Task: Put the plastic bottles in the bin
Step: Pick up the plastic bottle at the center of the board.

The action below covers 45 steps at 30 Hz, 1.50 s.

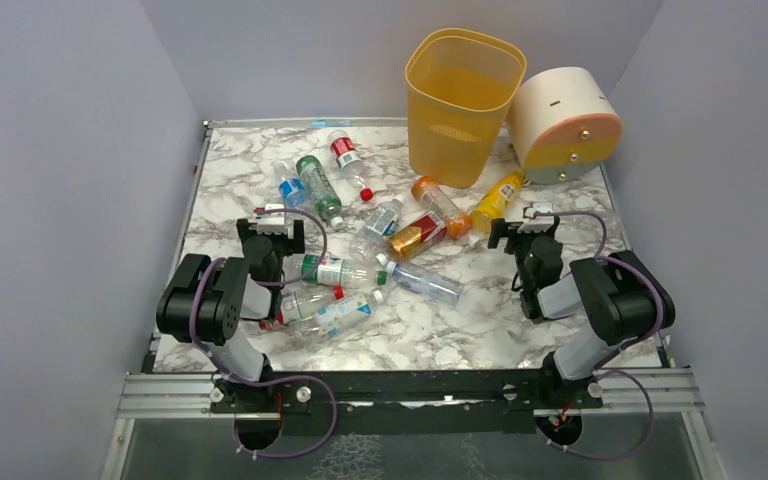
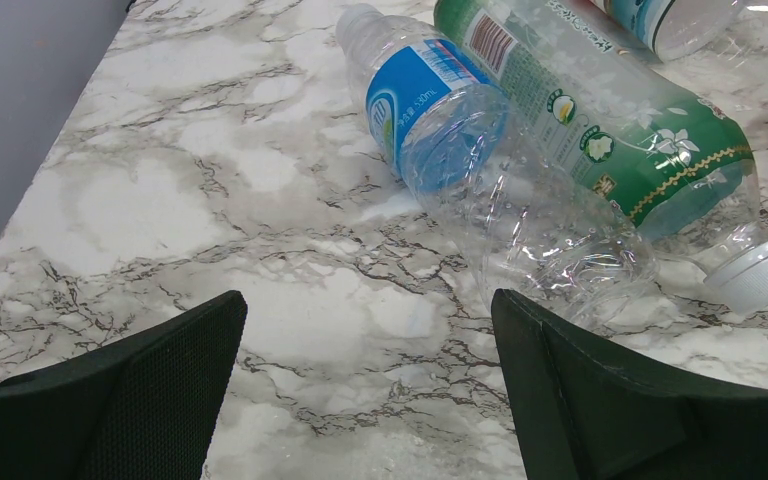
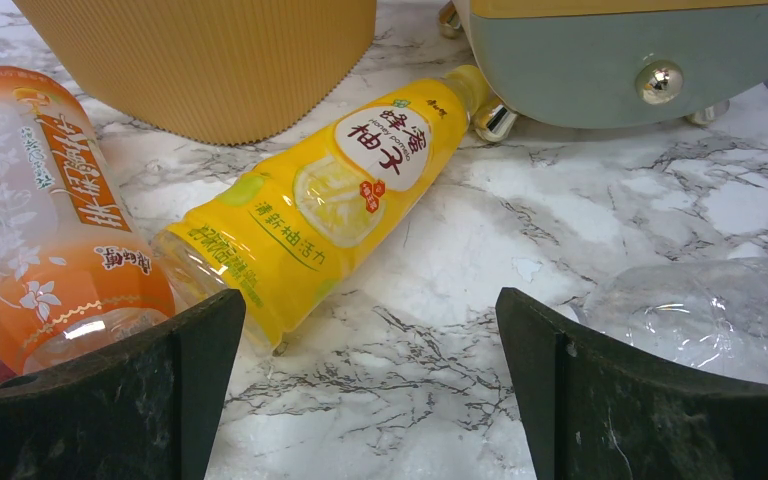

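Several plastic bottles lie scattered on the marble table (image 1: pixel 460 330). The tall yellow-orange bin (image 1: pixel 463 105) stands upright at the back. My left gripper (image 1: pixel 271 214) (image 2: pixel 368 300) is open over bare marble. Just ahead of it lie a clear blue-labelled bottle (image 2: pixel 440 110) and a green-labelled bottle (image 2: pixel 620 120). My right gripper (image 1: pixel 528 216) (image 3: pixel 370 300) is open too, with nothing between its fingers. A yellow bottle (image 3: pixel 330 200) (image 1: pixel 497 198) lies just beyond its left finger, and an orange bottle (image 3: pixel 50 200) (image 1: pixel 438 202) further left. A clear bottle (image 3: pixel 700 315) lies by the right finger.
A cream-and-peach cylinder (image 1: pixel 563 125) (image 3: pixel 620 50) lies on its side right of the bin, touching the yellow bottle's cap end. More bottles cluster mid-table, among them an amber one (image 1: pixel 418 236) and a clear one (image 1: pixel 425 282). Grey walls enclose the table on three sides.
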Each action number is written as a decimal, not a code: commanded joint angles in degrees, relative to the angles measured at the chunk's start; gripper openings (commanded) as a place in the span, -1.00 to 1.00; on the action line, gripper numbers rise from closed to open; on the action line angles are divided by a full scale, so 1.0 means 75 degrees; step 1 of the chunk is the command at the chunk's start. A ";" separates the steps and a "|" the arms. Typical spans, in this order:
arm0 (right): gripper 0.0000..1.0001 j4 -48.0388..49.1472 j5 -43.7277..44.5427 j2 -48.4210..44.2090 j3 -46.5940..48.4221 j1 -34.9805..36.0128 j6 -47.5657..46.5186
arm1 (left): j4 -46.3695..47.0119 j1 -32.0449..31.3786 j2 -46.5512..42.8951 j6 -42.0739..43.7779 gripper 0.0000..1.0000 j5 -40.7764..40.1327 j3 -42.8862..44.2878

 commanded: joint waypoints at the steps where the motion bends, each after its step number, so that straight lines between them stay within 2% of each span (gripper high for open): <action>1: 0.99 0.0142 -0.0117 -0.0021 -0.0080 -0.0043 0.0027 | 0.0135 0.0068 0.0036 -0.0097 0.98 0.0174 0.0102; 11: 0.99 0.0148 -0.0124 -0.0026 -0.0080 -0.0043 0.0027 | 0.0228 0.0330 -0.0005 -0.0306 0.98 0.0572 0.0047; 16: 0.99 0.0142 -0.0123 -0.0029 -0.0078 -0.0049 0.0027 | 0.1545 0.0329 -0.0475 -0.0424 0.98 0.0188 -0.0867; 18: 0.99 0.0151 -0.0117 -0.0028 -0.0080 -0.0044 0.0033 | 0.1572 0.0316 -0.0917 -0.0478 0.99 0.0074 -0.1093; 20: 0.99 0.0163 -0.0117 -0.0034 -0.0097 -0.0043 0.0032 | 0.0874 0.0261 -0.1607 -0.0647 0.98 -0.0152 -0.1155; 23: 0.99 0.0384 -0.0103 -0.0033 -0.0178 -0.0043 -0.0004 | -0.1034 0.0259 -0.2738 -0.0965 0.98 -0.0497 -0.0820; 30: 0.99 0.1013 -0.0386 -0.0812 -0.0919 -0.0043 -0.0191 | -0.2412 0.0218 -0.4701 -0.1305 0.98 -0.0337 -0.0791; 32: 0.99 0.0430 -0.0482 -0.1522 -0.0920 -0.0046 -0.0197 | -0.2918 0.0212 -0.5162 -0.1361 0.98 -0.0096 -0.0610; 39: 0.99 -0.3014 -0.1262 -0.4183 -0.0163 -0.0047 -0.0079 | -0.4660 0.0189 -0.6342 -0.1841 0.98 0.0898 0.0547; 45: 0.99 -0.4973 -0.1832 -0.5589 0.0834 -0.0043 -0.0057 | -0.5716 0.0177 -0.6807 -0.2403 0.98 0.1298 0.1494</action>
